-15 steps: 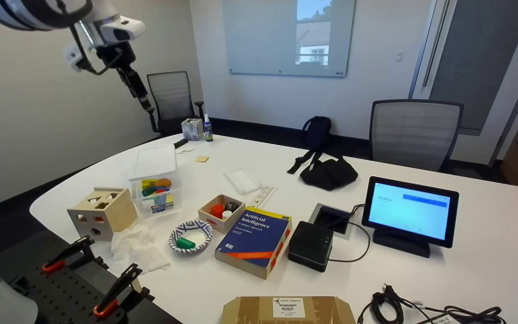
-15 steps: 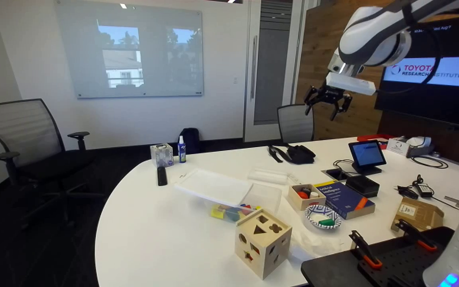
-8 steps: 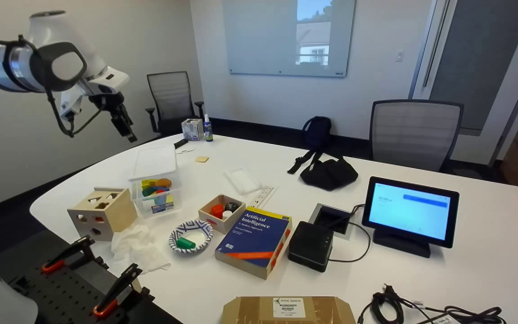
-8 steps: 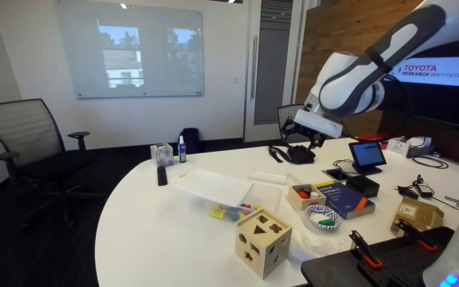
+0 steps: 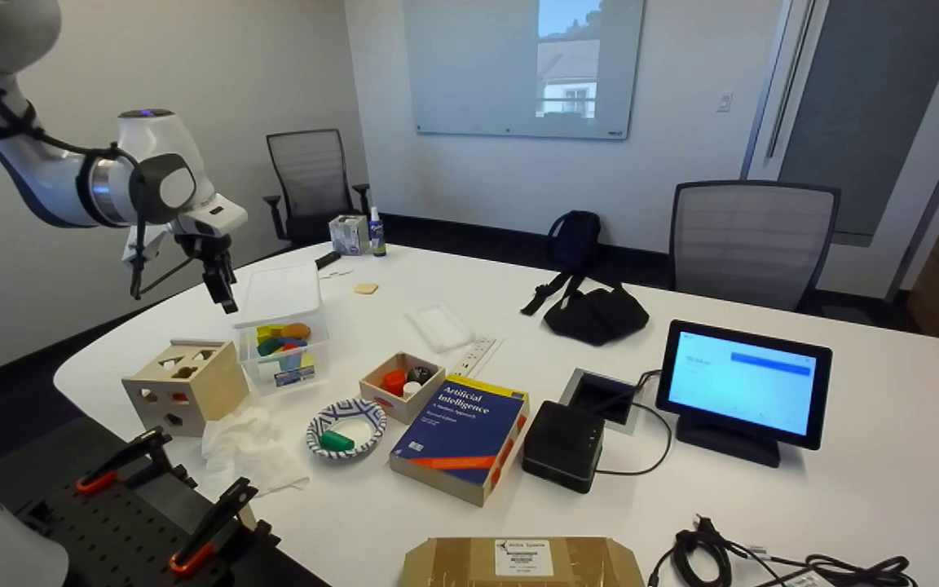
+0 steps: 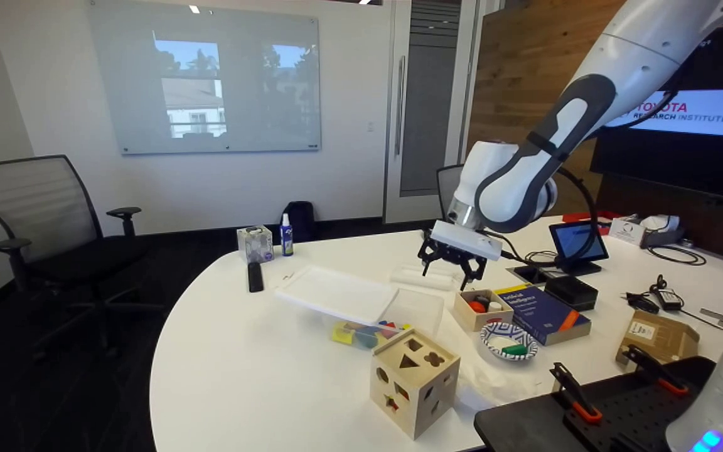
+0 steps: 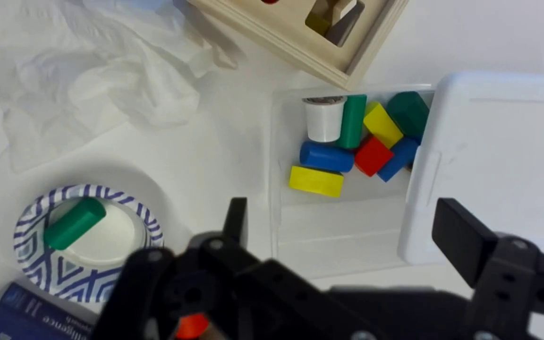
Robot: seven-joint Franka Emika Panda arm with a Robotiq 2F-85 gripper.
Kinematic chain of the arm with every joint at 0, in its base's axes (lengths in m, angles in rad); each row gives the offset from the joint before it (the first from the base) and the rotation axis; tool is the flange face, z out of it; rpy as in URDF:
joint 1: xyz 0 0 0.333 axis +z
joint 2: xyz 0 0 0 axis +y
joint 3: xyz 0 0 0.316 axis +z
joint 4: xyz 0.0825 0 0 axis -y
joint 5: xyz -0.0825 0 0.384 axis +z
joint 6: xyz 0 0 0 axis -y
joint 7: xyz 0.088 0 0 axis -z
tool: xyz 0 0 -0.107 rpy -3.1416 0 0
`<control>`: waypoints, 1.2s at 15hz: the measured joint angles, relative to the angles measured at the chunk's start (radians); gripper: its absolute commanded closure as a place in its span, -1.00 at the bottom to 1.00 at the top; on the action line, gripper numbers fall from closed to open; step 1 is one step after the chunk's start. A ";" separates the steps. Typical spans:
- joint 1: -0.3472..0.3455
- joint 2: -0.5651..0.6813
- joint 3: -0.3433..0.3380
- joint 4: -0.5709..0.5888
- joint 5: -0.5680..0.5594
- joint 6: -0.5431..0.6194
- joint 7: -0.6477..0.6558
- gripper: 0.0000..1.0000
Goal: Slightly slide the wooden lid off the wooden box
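Observation:
The wooden box (image 5: 223,387) stands upright on the table and also shows in an exterior view (image 6: 408,417). The wooden lid (image 6: 421,371) is its pale top panel with cut-out holes; I see no clear gap around it. In the wrist view, the lid (image 7: 291,19) and the box's rim (image 7: 328,71) are partly cut off at the top edge. My gripper (image 7: 343,210) is open and empty, with its fingers wide apart. It hangs above the table and the clear container, higher than the box and apart from it, in both exterior views (image 5: 229,308) (image 6: 444,279).
A clear plastic container (image 7: 295,236) of colourful blocks stands close beside the box, its white cover (image 7: 498,156) lying partly across it. Crumpled white paper (image 5: 249,452), a patterned bowl (image 5: 319,416), a small wooden tray (image 5: 380,399) and a thick book (image 5: 461,416) are nearby.
The arm has come down toward the table and closer to the box and container. The gripper stays open. The box and lid have not moved.

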State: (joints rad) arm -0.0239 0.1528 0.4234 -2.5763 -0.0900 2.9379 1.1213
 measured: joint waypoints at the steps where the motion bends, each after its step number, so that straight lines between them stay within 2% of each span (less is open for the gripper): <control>1: 0.011 0.044 -0.006 0.021 -0.019 0.001 0.024 -1.00; 4: 0.056 0.161 -0.020 0.078 -0.031 0.013 0.065 -1.00; 7: 0.126 0.233 -0.043 0.105 0.079 0.084 0.003 -1.00; 16: 0.137 0.239 -0.054 0.116 0.083 0.086 0.002 -1.00; 18: 0.163 0.239 -0.072 0.115 0.153 0.086 -0.031 -1.00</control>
State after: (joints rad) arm 0.1391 0.3920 0.3518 -2.4610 0.0630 3.0238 1.0901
